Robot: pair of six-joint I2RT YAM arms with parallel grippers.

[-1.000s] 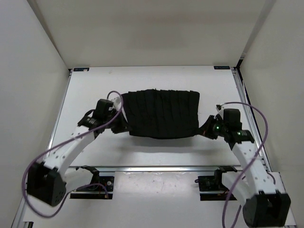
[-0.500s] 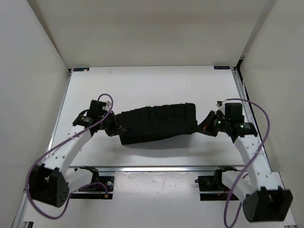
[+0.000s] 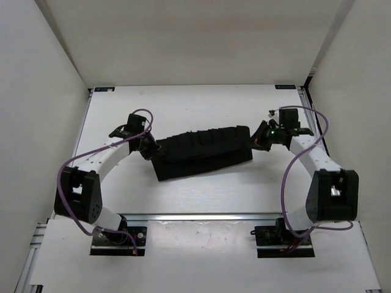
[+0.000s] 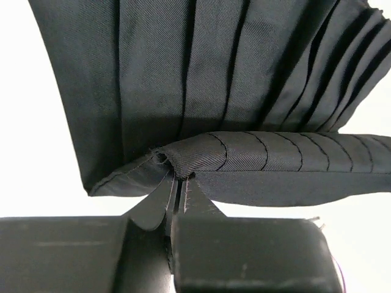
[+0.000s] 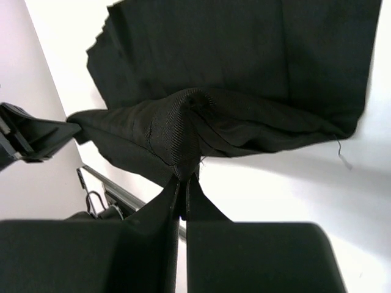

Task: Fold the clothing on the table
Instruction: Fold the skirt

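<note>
From wrist views only — jaws seen pinching clothing (image 4: 214,73) edge

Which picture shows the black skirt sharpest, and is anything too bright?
Left wrist view: weave and stitches of the clothing look sharp, while the table glares pure white. Right wrist view: darker folds, soft shadow beneath. Top view: small, pleats faint.

We view the whole tabletop (image 3: 183,104) from above its near edge. Both wrist cameras face the clothing (image 3: 201,152) closely; all views share it.
</note>
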